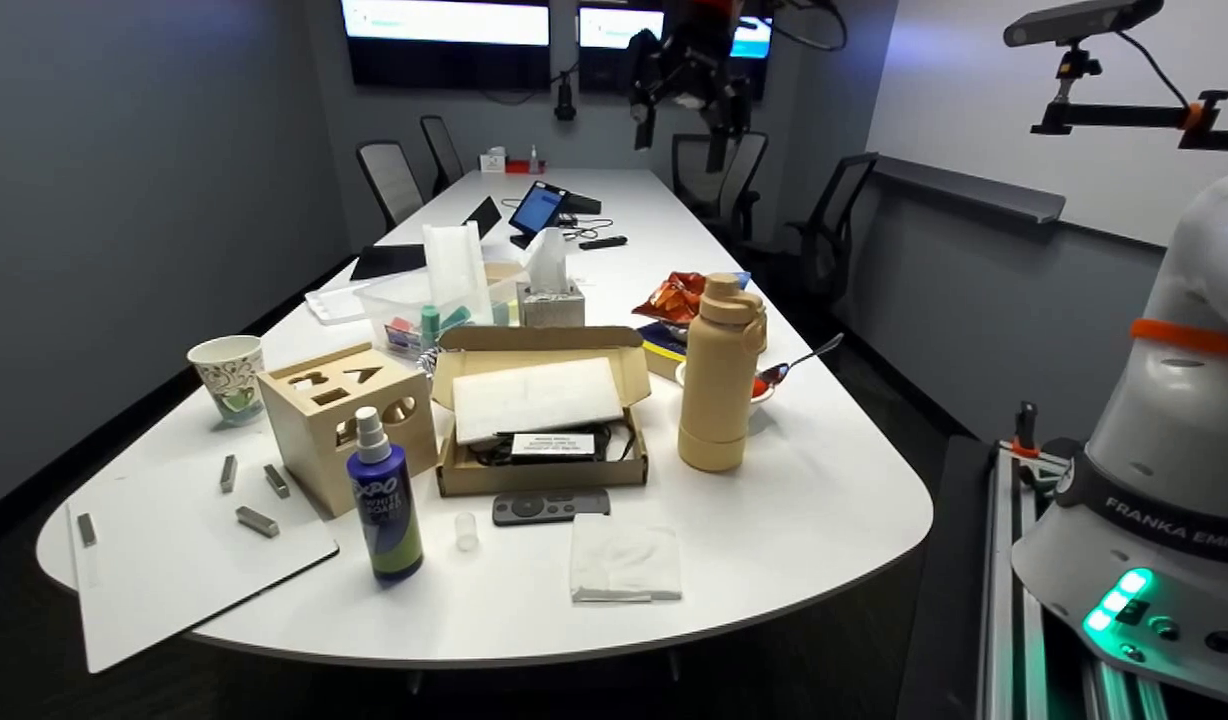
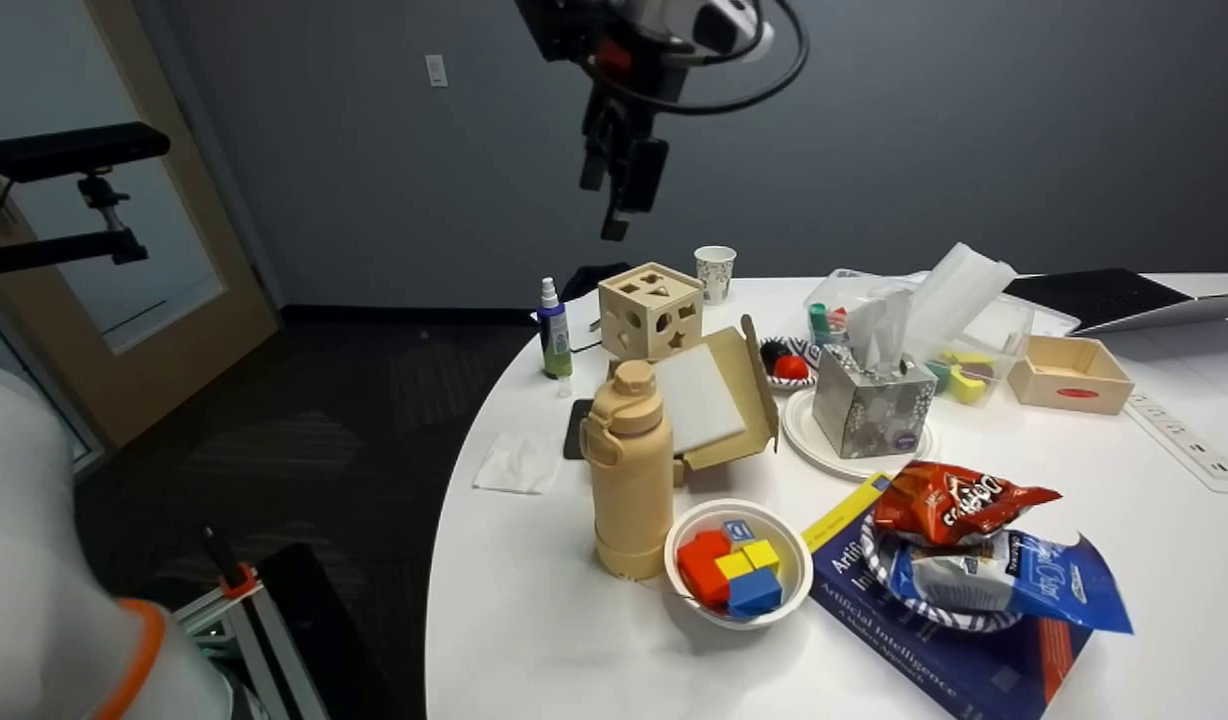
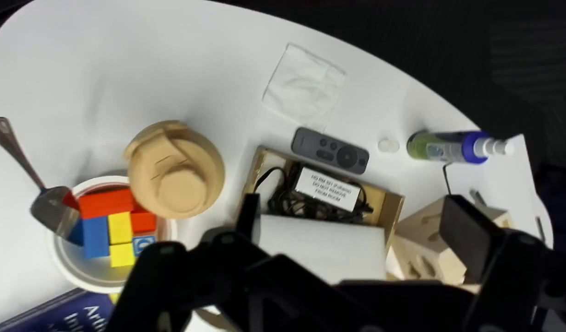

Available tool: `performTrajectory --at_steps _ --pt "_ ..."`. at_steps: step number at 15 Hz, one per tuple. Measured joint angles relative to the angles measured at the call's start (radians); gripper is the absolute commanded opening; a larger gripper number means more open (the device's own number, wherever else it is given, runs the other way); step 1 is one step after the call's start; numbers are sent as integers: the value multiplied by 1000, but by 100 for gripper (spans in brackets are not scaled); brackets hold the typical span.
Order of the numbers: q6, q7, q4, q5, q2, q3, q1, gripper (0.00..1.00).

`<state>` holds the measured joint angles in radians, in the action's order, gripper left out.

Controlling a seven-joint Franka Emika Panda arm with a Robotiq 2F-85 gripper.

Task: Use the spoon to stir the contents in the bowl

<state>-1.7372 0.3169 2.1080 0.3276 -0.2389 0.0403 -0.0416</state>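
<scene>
On the spray bottle (image 1: 386, 515) is written "EXPO WHITE BOARD", and on the robot arm base (image 1: 1134, 500) "FRANKA EMIKA". The blue book (image 2: 944, 655) carries "Artificial Intelligence" and "A Modern Approach". On the white label (image 3: 327, 189) inside the cardboard box (image 1: 544, 480) stands "DO NOT REMOVE FROM ROOM"; its top line is blurred.

a silvery metal spoon (image 3: 50, 203) is slanting across the rim of a round white bowl (image 2: 797, 570), its handle jutting outward; red, yellow and blue toy blocks (image 2: 733, 566) are lying inside.
</scene>
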Motion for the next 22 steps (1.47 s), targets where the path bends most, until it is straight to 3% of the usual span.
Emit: performTrajectory --at_steps 4,8,13,17,22 --pt "13 52 26 -3 -42 86 -107 100" --pt "29 141 104 -53 -83 104 -174 100" --pt "31 215 272 -131 -179 92 -211 100" --pt "-64 213 427 -124 -284 98 -246 100" --pt "-83 213 458 -121 -324 98 -251 100"
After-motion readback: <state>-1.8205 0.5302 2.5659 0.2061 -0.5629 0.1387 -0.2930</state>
